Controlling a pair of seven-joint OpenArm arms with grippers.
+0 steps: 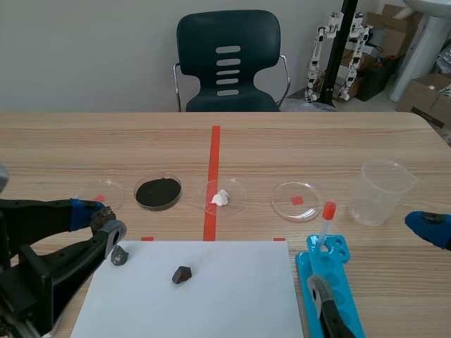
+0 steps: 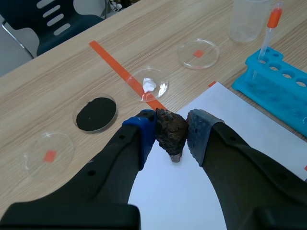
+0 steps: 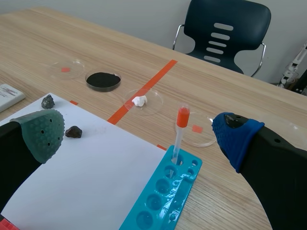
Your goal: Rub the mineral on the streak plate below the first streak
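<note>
My left gripper [image 2: 171, 129] pinches the dark mineral [image 2: 169, 138] at the scene's lower left, over the edge of the white streak plate [image 2: 225, 111]; my right gripper [image 3: 140, 133] stands wide open, lower right.

A dark chair [image 1: 227, 63] stands behind the wooden table [image 1: 84, 148], against a plain grey wall [image 1: 84, 49].

Left gripper [image 2: 171, 139] raised, jaws clamped on the mineral [image 2: 169, 130], right gripper [image 3: 141, 134] raised, jaws spread wide
</note>
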